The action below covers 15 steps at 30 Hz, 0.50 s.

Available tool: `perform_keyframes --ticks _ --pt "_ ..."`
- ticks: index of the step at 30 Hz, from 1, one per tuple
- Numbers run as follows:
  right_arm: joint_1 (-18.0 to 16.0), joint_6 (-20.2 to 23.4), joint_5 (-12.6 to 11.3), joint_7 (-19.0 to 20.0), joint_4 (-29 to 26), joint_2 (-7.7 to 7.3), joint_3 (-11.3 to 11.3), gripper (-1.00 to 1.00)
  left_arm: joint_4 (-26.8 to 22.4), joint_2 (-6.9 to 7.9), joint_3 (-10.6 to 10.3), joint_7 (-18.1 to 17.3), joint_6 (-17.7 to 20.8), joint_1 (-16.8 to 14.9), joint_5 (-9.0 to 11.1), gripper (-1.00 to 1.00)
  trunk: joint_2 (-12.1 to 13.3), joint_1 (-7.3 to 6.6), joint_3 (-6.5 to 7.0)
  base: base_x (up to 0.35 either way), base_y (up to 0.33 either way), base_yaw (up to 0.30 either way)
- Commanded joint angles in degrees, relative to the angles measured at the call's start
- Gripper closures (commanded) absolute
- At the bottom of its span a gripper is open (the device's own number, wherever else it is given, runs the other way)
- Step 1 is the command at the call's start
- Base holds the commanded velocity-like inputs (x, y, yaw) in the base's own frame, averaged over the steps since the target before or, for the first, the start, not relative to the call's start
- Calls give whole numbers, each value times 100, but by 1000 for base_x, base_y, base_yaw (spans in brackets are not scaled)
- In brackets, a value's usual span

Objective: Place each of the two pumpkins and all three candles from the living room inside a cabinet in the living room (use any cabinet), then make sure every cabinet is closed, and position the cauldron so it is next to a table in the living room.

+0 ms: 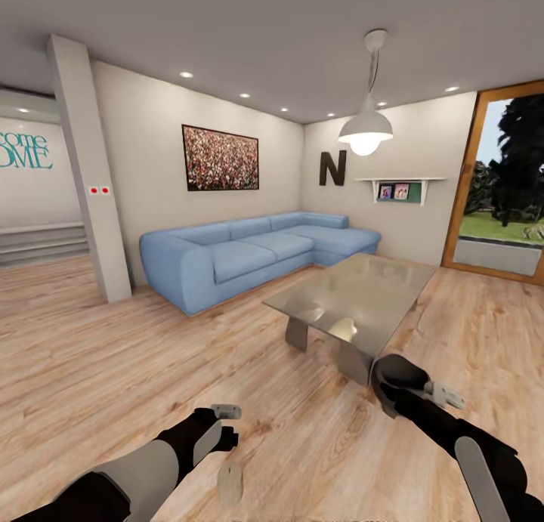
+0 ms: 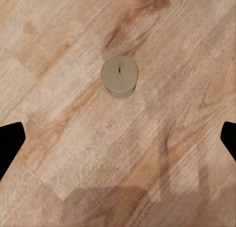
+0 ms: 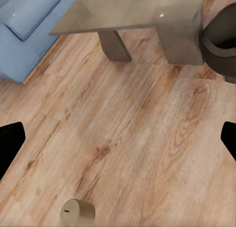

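A stubby beige candle stands upright on the wood floor, just below my left gripper. In the left wrist view the candle lies ahead of the open left gripper, whose dark fingertips stand wide apart and hold nothing. The black cauldron sits on the floor at the near corner of the glass-topped table, with my right forearm in front of it. My right gripper is open and empty above bare floor, with the candle, table and cauldron in its view. The pumpkins and cabinet are out of view.
A blue corner sofa stands against the far walls behind the table. A grey pillar rises at the left, with steps beyond it. A glass door is at the right. A lamp hangs over the table.
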Motion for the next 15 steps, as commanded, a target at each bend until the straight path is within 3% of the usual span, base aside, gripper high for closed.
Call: perform_keyframes --ticks 1,15 --pt "-4 23 -60 -51 -8 -1 6 -100 -12 2 -42 39 20 -2 58 -100 -45 22 -25 0 0 0" --pt "-4 23 -60 -48 -8 1 23 -100 -12 2 -43 33 12 0 47 -100 -606 329 -276 0 0 0"
